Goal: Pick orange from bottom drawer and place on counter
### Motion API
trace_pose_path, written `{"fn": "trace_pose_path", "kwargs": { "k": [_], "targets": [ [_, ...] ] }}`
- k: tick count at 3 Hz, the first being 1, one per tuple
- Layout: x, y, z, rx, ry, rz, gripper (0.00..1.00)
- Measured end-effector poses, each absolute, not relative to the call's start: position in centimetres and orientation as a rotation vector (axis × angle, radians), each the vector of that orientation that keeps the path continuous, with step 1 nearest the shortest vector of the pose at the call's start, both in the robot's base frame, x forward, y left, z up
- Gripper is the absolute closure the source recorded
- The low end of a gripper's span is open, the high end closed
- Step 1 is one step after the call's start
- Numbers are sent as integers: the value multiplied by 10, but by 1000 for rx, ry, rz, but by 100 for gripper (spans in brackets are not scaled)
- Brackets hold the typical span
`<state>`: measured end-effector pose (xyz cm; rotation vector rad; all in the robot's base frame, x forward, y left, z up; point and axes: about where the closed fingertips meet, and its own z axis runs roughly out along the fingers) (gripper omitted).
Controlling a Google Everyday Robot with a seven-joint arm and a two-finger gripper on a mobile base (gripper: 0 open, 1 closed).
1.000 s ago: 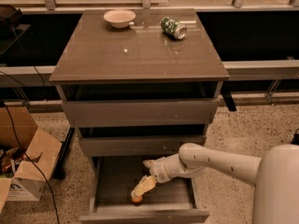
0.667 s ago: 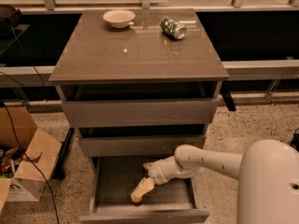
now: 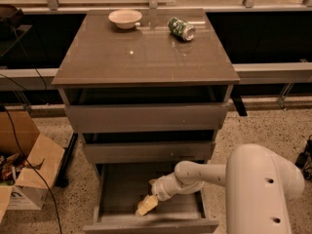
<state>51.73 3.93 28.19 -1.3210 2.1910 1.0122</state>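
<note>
The bottom drawer (image 3: 151, 225) is pulled out, and its grey floor (image 3: 119, 189) shows. My gripper (image 3: 146, 205) reaches in from the right on the white arm (image 3: 204, 173). Its pale tip points down and left, low over the drawer floor near the front wall. A bit of orange shows in the drawer beside the gripper's finger; the gripper and wrist cover part of the floor. The glossy grey-brown counter (image 3: 146, 57) tops the cabinet above the two upper drawers.
A white bowl (image 3: 125, 18) and a green drink can (image 3: 181, 28) lying on its side sit at the back of the counter. The two upper drawers (image 3: 146, 117) stand slightly ajar. An open cardboard box (image 3: 29, 174) and cables are on the floor at left. My arm's bulky link (image 3: 265, 189) fills the lower right.
The gripper has shifted clearly down and toward the drawer's front wall. The arm's large link has swung further into view at lower right.
</note>
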Motion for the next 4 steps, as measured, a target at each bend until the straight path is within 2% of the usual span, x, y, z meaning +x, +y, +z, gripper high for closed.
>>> {"fn": "trace_pose_path", "kwargs": {
  "k": [2,4],
  "targets": [
    [545,30,186,-1222,2287,848,0],
    [555,33,135,-1096,2320,846,0]
  ]
}}
